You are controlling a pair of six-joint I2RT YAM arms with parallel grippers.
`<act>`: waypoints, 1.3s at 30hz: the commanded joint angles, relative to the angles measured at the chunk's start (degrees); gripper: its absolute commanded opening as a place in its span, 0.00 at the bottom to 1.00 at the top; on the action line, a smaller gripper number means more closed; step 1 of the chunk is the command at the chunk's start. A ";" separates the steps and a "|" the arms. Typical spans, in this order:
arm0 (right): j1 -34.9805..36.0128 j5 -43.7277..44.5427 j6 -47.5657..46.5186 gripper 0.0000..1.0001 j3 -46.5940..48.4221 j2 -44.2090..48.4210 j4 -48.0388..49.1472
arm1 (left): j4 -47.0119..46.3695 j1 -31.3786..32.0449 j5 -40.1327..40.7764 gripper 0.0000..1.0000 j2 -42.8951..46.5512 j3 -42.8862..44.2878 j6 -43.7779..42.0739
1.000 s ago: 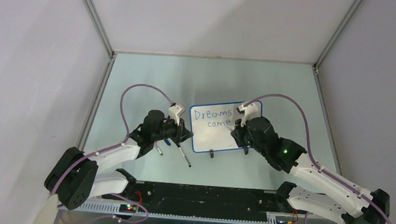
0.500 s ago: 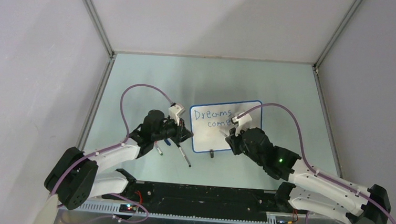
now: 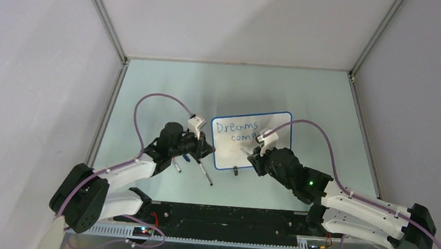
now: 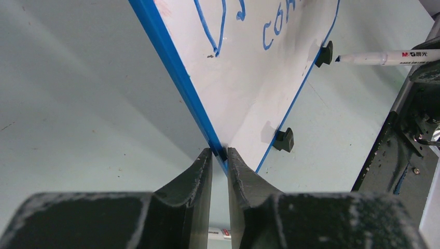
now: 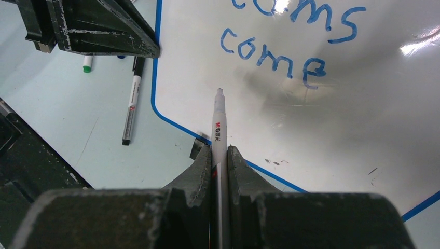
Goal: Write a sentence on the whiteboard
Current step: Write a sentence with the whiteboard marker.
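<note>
- The whiteboard (image 3: 230, 155) stands upright on the table (image 3: 167, 91) at the centre of the top view. Its clip feet (image 4: 284, 140) point to the lower edge of the frame, so the writing reads toward the arms.
- The sentence (image 5: 272, 54) is incomplete. "Dreams" and "come" fill two lines in the upper part of the board, and the surface below them is blank. A further line appears outstanding.
- The right gripper (image 5: 220, 153) is clamped fully on the barrel of a white marker (image 5: 220, 116), whose nib projects ahead of the fingertips. The nib sits over the blank strip under "come", left of centre in the right wrist view. This position suits the start of a new line. Contact with the surface cannot be confirmed.
- The left gripper (image 4: 219, 153) is nearly closed, pinching the blue rim (image 4: 171, 67) beside the board's lower left corner. This is judged a brace, so that pen strokes do not slide the glossy board.
- Two spare markers (image 5: 132, 101) lie on the table left of the board, clear of the writing path.
</note>
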State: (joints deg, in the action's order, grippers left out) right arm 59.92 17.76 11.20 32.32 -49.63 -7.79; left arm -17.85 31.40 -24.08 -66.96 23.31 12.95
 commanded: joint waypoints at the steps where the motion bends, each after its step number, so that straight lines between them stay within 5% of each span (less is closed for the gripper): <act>1: 0.66 2.10 1.35 0.00 -0.24 0.84 3.12 | -0.97 0.30 -0.01 0.22 0.93 1.30 -1.35; 39: -0.02 5.98 3.08 0.00 2.48 -8.36 0.75 | -1.12 0.30 0.00 0.22 0.86 1.29 -1.34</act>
State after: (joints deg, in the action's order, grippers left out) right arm 60.23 22.09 13.52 31.88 -57.19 -7.55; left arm -17.85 31.40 -24.08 -66.96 23.31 12.95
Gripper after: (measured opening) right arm 0.145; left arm 0.221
